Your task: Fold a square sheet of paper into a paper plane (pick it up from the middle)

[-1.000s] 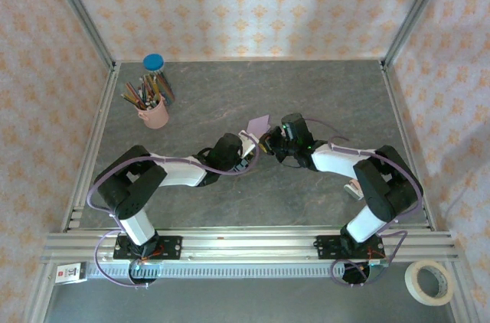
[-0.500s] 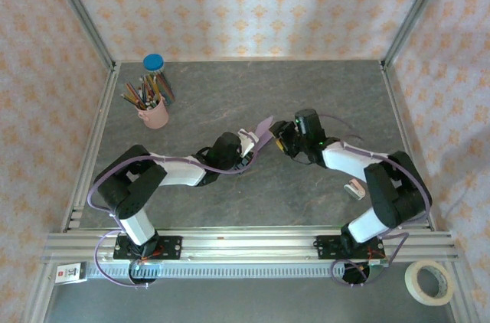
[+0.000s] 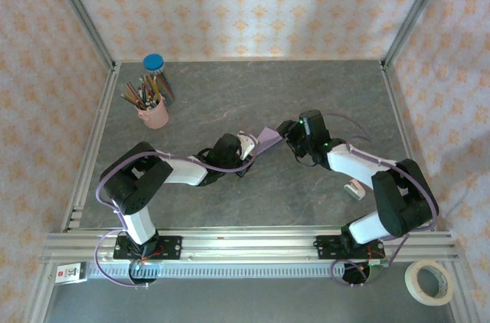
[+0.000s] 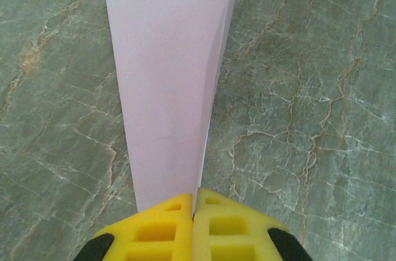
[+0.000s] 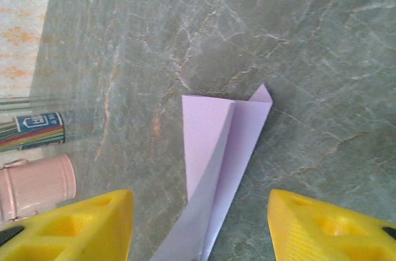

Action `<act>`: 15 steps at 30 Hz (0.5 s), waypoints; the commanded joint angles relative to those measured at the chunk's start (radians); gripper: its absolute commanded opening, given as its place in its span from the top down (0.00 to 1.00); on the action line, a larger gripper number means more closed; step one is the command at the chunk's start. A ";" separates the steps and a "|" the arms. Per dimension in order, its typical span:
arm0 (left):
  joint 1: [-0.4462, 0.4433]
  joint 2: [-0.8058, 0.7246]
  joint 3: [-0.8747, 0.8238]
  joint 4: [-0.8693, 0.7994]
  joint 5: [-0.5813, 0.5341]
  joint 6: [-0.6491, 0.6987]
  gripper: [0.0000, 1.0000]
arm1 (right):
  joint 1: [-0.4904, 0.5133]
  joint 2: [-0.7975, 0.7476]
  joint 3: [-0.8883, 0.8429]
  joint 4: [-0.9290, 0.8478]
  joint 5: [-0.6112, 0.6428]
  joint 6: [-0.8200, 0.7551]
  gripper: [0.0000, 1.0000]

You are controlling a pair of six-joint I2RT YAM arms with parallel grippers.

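Left gripper point(image 4: 193, 211) first: yellow pads point(image 4: 158, 233) pressed tight together, pinching the narrow end of the paper point(image 4: 167, 88). From the jaws it runs straight ahead, widening as it goes. Layers show along its right edge, so it's not a flat square but folded lengthwise, tapering, dart-like. Moving right, the paper's broad end sits between the two tools, one small corner poking out past the edge. Over to the right gripper point(image 5: 198, 230): fingers point(image 5: 74, 224) spread wide and gripping nothing, the paper just ahead of the gap. My read is that most folds are in and the dart shape is nearly there. The stray corner and the wings look like what's left. Whether the paper touches the table point(image 4: 309, 119), I can't tell.
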 commanded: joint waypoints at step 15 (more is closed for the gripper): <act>0.073 0.035 0.000 0.061 0.242 -0.149 0.96 | -0.004 -0.056 -0.075 0.018 0.059 -0.058 0.35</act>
